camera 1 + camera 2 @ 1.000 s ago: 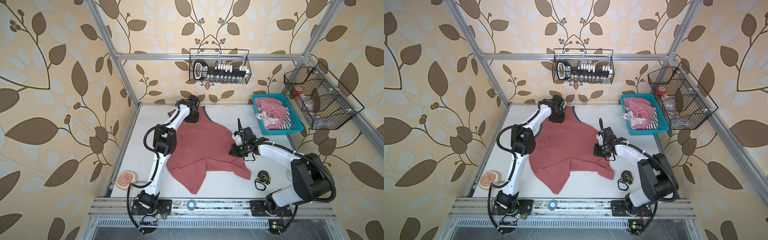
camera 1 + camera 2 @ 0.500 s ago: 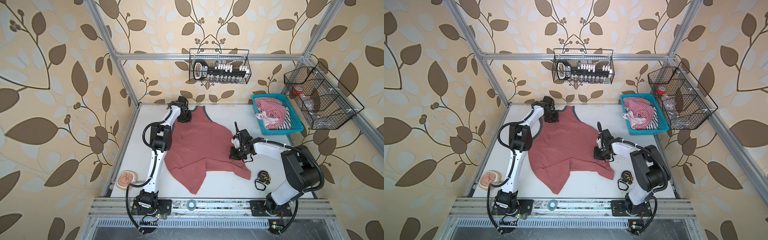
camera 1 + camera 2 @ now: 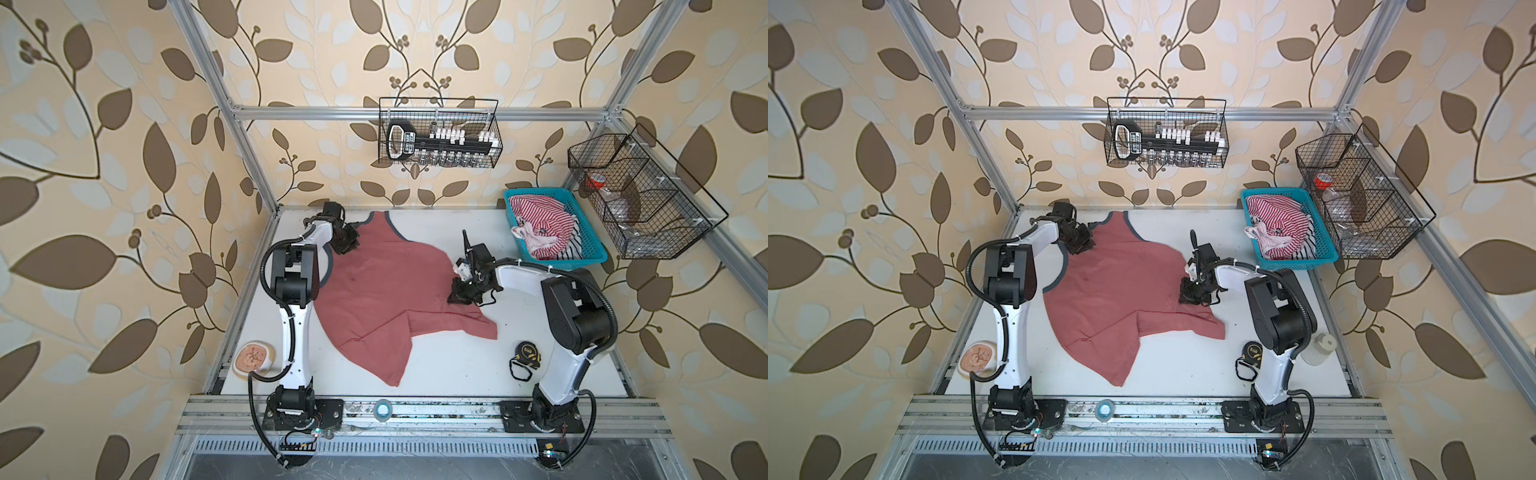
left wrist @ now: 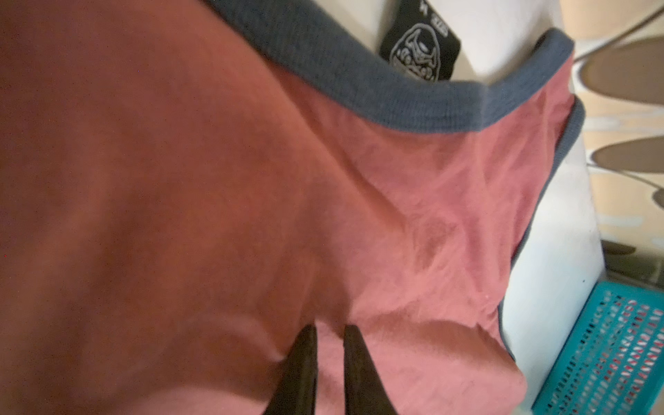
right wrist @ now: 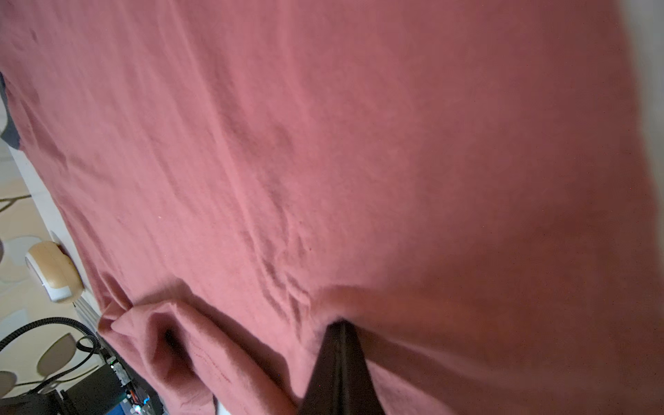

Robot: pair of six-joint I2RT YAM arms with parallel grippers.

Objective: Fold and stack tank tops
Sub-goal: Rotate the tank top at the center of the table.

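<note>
Shifted leftward, the left gripper (image 3: 351,243) sits at the shoulder of the red tank top (image 3: 386,291), jaws narrow, tips on cloth. That top lies spread on the desk (image 3: 457,374), left of the blue basket (image 3: 592,239). The right gripper (image 3: 457,296) pinches its basket-side edge, jaws closed. The striped tank top (image 3: 540,216) lies in the basket.

Both top views look steeply down from above my bases over the whole table (image 3: 457,374). My wrist cameras sit close over the red tank top (image 4: 215,179), which all four views share.
</note>
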